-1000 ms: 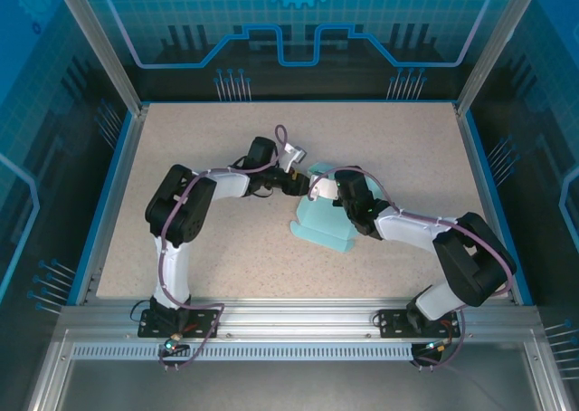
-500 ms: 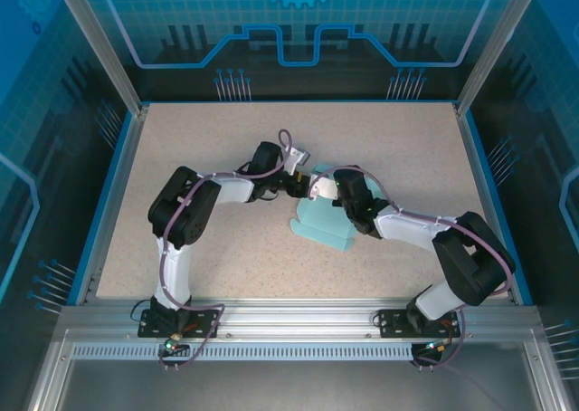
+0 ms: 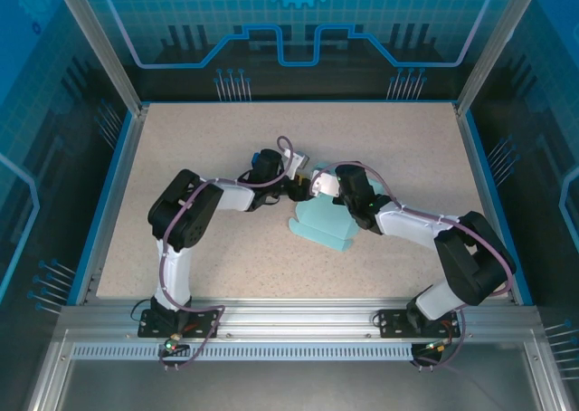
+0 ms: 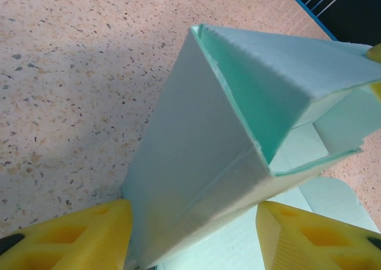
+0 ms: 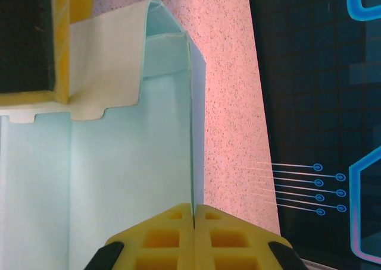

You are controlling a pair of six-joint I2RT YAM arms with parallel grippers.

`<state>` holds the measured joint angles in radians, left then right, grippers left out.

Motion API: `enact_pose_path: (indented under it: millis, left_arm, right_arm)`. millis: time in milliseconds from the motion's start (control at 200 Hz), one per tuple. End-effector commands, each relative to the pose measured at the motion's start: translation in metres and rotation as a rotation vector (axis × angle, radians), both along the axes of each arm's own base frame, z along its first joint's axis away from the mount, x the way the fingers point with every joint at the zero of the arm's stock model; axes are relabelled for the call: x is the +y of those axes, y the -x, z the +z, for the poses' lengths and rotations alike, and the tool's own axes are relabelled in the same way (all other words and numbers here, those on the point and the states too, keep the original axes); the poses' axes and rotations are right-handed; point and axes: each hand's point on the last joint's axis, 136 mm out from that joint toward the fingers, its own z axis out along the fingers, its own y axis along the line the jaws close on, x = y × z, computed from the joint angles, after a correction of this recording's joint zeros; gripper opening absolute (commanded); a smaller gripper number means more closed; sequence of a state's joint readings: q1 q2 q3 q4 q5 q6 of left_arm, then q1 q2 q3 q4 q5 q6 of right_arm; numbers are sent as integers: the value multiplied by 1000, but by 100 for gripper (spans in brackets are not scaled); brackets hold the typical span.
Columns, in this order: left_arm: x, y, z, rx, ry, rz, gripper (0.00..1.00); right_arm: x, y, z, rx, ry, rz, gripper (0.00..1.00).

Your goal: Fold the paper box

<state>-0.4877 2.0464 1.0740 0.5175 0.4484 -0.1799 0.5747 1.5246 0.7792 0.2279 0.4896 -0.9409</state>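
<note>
You have the paper box (image 3: 322,225) lying near the middle of the table (image 3: 208,139), partly raised, its flat flaps spreading towards 6 o'clock. Your right gripper (image 5: 194,231) is pinched tight on one thin upright wall of it, pads meeting on the paper. Your left gripper (image 4: 193,240) sits at the box's 11 o'clock with its jaws spread, straddling a tilted panel; one yellow finger (image 4: 77,240) touches the paper, the other stands just clear
</note>
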Motion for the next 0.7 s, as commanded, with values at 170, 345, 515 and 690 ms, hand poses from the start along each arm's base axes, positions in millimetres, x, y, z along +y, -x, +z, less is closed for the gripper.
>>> enact_pose_path:
  millis: [170, 345, 515, 690]
  left_arm:
    - [8, -17, 25, -61, 23, 127, 56]
    - [6, -23, 33, -72, 38, 137, 49]
    - [3, -27, 34, -67, 30, 131, 46]
    - [2, -30, 29, -57, -6, 167, 46]
  right_arm:
    - [6, 9, -7, 70, -24, 43, 0]
    - [10, 13, -9, 89, -26, 73, 0]
    - [12, 15, -8, 99, -41, 90, 0]
    - [16, 14, -8, 114, -55, 100, 0]
